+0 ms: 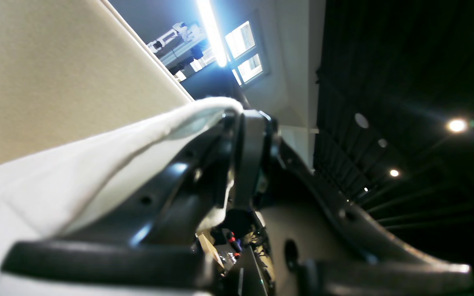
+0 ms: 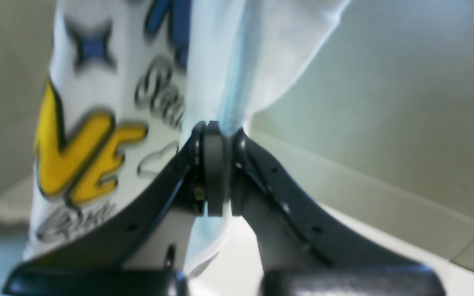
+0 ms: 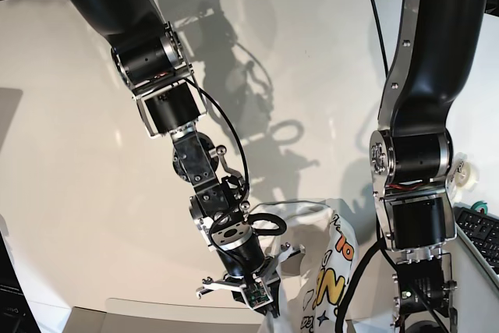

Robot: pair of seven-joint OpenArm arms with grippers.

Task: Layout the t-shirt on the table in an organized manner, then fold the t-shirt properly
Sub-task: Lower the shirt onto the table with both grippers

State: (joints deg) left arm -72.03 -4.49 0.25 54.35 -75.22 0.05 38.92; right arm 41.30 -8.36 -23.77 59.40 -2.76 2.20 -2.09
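The white t-shirt [image 3: 334, 264] hangs bunched above the near edge of the white table [image 3: 70, 154], its yellow and blue letters facing the right wrist camera. My right gripper [image 2: 217, 131] is shut on a fold of the t-shirt [image 2: 97, 123], which rises from the jaws. In the base view that right gripper [image 3: 271, 303] sits low in the middle. My left gripper [image 1: 243, 117] points sideways, shut on white cloth of the t-shirt [image 1: 68, 185] that drapes over one finger. The left arm's hand is cut off at the base view's bottom right.
A grey panel [image 3: 148, 313] runs along the near table edge, and shows as a beige panel [image 1: 56, 61] beside the left gripper. A keyboard [image 3: 479, 228] lies at the right edge. Both arms and their cables crowd the near side of the table.
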